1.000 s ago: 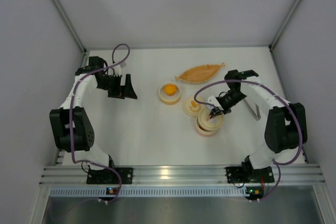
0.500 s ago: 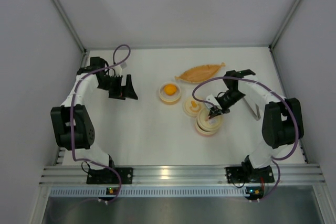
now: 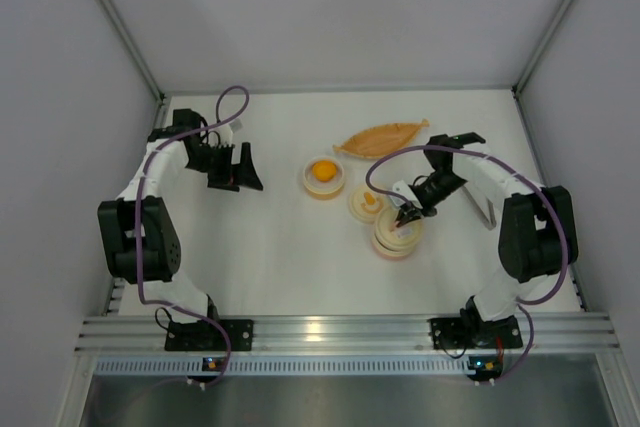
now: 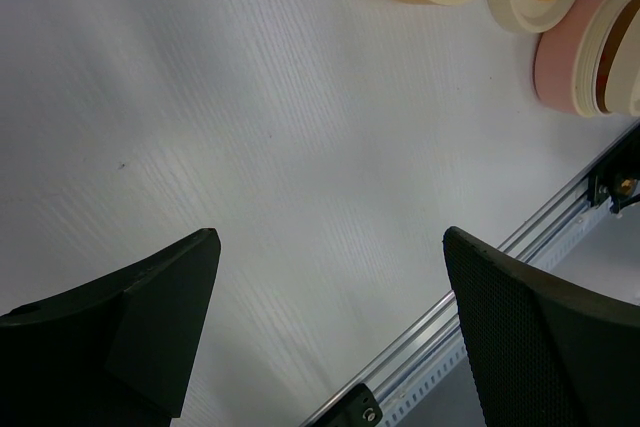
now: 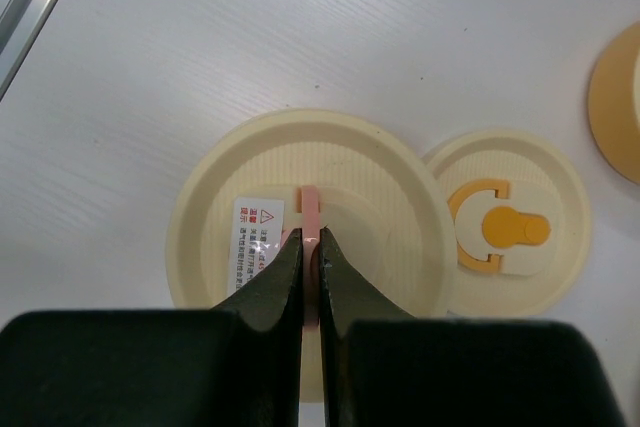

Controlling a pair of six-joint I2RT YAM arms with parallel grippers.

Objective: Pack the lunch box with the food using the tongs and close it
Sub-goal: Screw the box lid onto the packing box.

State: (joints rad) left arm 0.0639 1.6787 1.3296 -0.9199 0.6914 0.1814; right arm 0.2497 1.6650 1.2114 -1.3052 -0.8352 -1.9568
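The lunch box point(image 3: 397, 235) is a pink round tub under a cream lid point(image 5: 310, 187), seen too in the left wrist view point(image 4: 562, 65). My right gripper point(image 3: 408, 214) hangs over it, shut point(image 5: 311, 247) on the lid's pink strap handle point(image 5: 311, 205). Left of it, a yellow-orange lump of food point(image 3: 323, 170) lies in a cream bowl point(image 3: 309, 185). The silver tongs point(image 3: 487, 215) lie on the table beside the right arm, partly hidden by it. My left gripper point(image 3: 240, 169) is far left, open point(image 4: 330, 247) and empty above bare table.
A small cream lid with an orange mark point(image 3: 366, 203) point(image 5: 505, 232) lies between bowl and lunch box. A long orange leaf-shaped dish point(image 3: 385, 137) sits behind them. The aluminium rail point(image 4: 480, 317) runs along the near table edge. Grey walls close in on three sides.
The right arm has shifted slightly to the left over the lunch box, still gripping the handle. The left arm has barely moved.
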